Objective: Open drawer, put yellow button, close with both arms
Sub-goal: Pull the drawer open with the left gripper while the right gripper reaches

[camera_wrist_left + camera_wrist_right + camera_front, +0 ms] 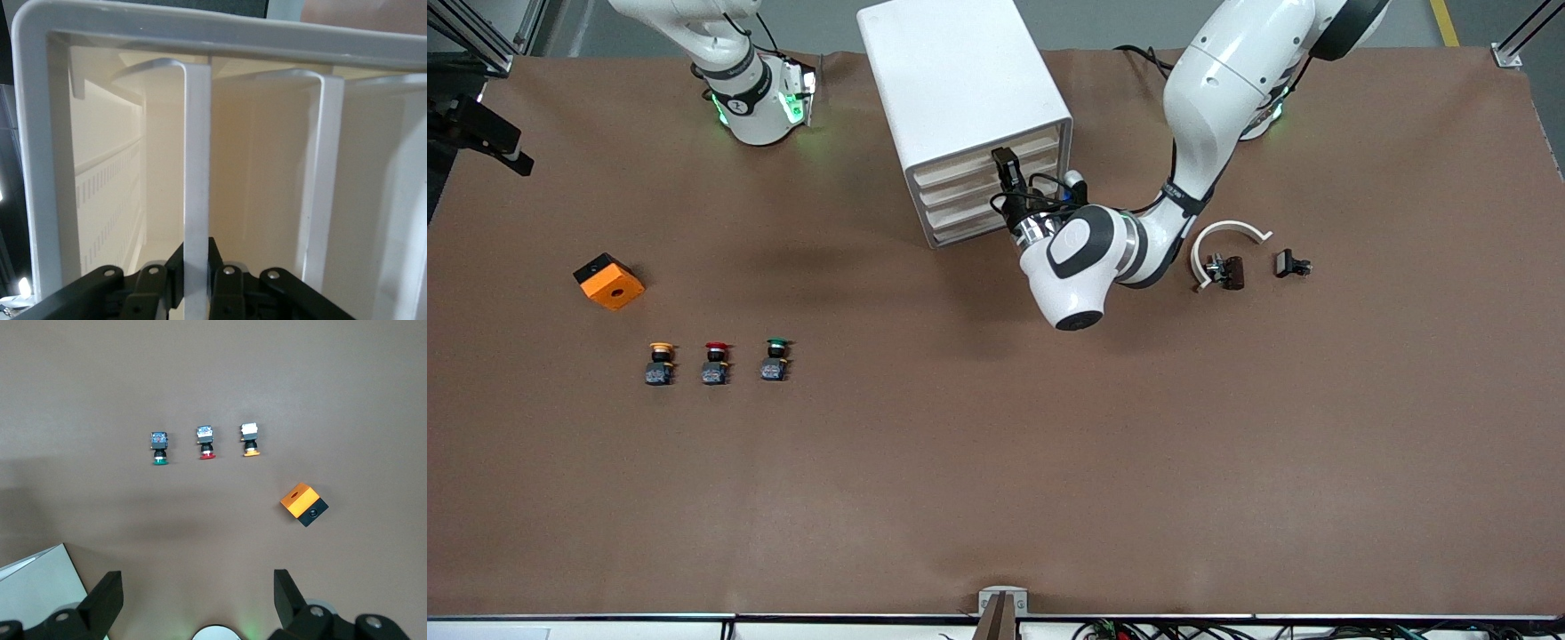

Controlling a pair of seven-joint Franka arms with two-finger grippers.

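— Where is your left gripper (1004,162)?

— At the front of the white cabinet (960,80), which stands at the worktop's (996,462) edge where my bases are, about midway between them. My left jaws are pinched shut on the thin cream front lip of the drawer (197,200), the topmost of the four; the wrist view shows the black fingers (177,263) pressed on either side of that lip.

— Is the drawer out?

— I cannot tell how far; from the front camera its face looks about level with the three below.

— And your right gripper (197,597)?

— It waits up high, over the right arm's end of the worktop, jaws spread wide and holding nothing.

— The yellow button (660,363)?

— It stands on the worktop toward the right arm's end, well apart from the cabinet and nearer the front camera. It is the end one of a row of three, just beside the red button (715,362), with the green button (775,358) after that.

— Anything else?

— An orange block (608,281) with a hole lies near the yellow button, farther from the front camera. Toward the left arm's end lie a white curved bracket (1224,238) and two small black clips (1291,264).
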